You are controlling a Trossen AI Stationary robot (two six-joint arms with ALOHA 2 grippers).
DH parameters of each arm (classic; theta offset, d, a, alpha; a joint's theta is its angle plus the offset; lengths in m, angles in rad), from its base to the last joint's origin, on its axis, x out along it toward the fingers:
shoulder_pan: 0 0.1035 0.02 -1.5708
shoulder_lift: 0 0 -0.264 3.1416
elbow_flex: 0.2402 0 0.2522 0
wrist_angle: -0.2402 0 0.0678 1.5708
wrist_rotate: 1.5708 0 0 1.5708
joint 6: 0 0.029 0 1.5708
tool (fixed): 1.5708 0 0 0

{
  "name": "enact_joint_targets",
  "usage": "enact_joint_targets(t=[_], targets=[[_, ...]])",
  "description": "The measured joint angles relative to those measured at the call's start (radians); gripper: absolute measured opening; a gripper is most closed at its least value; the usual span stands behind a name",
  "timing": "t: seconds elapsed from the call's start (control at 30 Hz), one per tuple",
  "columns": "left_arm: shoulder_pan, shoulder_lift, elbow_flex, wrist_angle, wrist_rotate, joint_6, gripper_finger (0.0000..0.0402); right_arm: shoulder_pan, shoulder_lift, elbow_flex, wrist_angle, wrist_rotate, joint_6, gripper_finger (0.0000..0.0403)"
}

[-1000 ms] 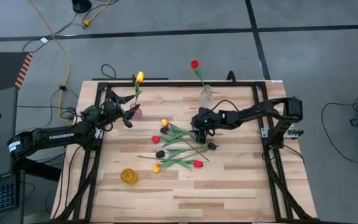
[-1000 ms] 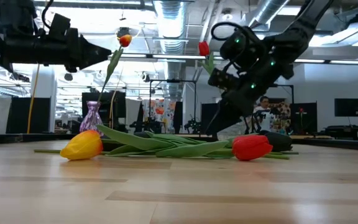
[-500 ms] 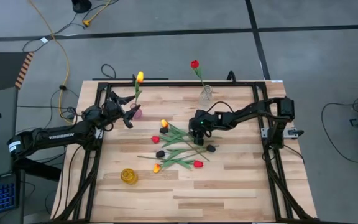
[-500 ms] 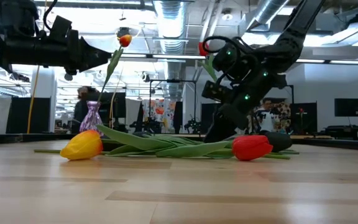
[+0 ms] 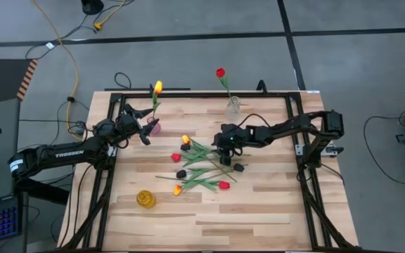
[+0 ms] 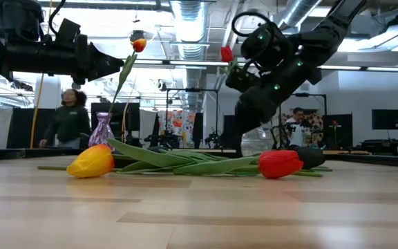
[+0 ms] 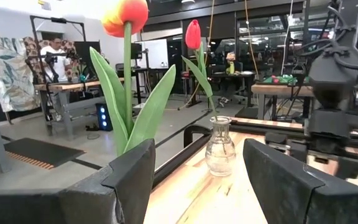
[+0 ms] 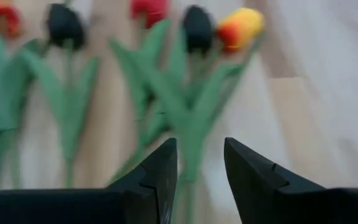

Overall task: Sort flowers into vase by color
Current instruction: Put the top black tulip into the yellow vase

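Several loose flowers (image 5: 202, 167) lie in a heap mid-table, with red, yellow-orange and near-black heads and green stems flat on the wood. My right gripper (image 5: 223, 156) hangs open over the heap's right side. In the right wrist view its fingers (image 8: 160, 177) stand on either side of a green stem (image 8: 188, 149). A yellow-orange flower (image 5: 157, 87) stands in a pink vase (image 5: 155, 128). A red flower (image 5: 220, 72) stands in a clear vase (image 5: 233, 107). My left gripper (image 7: 194, 180) waits open beside the pink vase.
A yellow vase (image 5: 145, 199) stands near the table's front left with nothing in it. Black frame rails (image 5: 301, 169) run along the table's left, right and far sides. Bare wood lies in front of the heap. People move in the room beyond the table.
My right gripper dipped toward the flower heap and has come up a little again. The flowers lie as before.
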Motion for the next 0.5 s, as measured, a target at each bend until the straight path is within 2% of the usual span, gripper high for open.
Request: enact_joint_targets(t=[0.2, 0.5], targets=[[0.000, 0.000, 0.000, -0.002, 0.000, 0.000, 0.0233, 0.035, 0.030, -0.006, -0.003, -0.001, -0.010, 0.0159], [0.000, 0.000, 0.000, -0.019, 0.009, -0.005, 0.0233, 0.016, 0.032, -0.006, -0.010, 0.034, -0.013, 0.0159]])
